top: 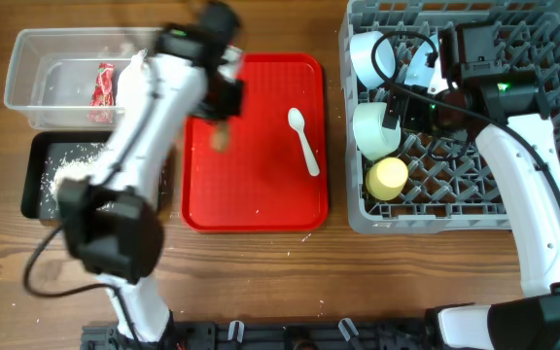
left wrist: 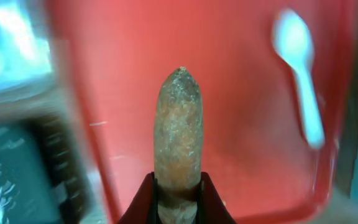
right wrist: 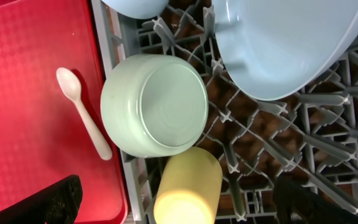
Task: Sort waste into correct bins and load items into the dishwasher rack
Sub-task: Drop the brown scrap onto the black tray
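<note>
Left gripper [left wrist: 178,194] clamps a brown carrot-like stick [left wrist: 179,127] over the red plastic tray [left wrist: 229,81]; right gripper [right wrist: 176,196] gapes above the grey pegged rack [right wrist: 328,127].

Robotics lab mock kitchen, two robot arms [top: 142,109] at wooden table [top: 261,287], dishwasher rack [top: 455,194], red tray [top: 261,180]

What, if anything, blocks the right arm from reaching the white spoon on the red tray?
Probably nothing, so yes: the spoon lies bare on the red tray, right beside the rack that the right arm hovers over.
</note>
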Available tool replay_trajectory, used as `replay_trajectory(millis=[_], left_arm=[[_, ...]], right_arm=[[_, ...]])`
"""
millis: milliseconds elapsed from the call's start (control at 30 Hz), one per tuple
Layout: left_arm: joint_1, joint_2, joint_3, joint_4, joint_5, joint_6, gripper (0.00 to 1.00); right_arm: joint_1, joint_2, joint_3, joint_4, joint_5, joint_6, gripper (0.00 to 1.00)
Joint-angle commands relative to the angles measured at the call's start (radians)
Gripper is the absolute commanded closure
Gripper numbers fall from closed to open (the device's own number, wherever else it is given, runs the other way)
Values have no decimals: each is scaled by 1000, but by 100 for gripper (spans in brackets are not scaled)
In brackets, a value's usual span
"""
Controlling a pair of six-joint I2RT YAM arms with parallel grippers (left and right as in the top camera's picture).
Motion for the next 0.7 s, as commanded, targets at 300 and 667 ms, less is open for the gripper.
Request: replay_trajectory(millis=[300,667], left_arm=[[598,-15,-249,188,-59,-684,96],[628,-9,-430,275,-95,-808,39]], right_arm=[[-3,7,18,31,16,-13,0],[-3,7,18,39,-10,-14,0]])
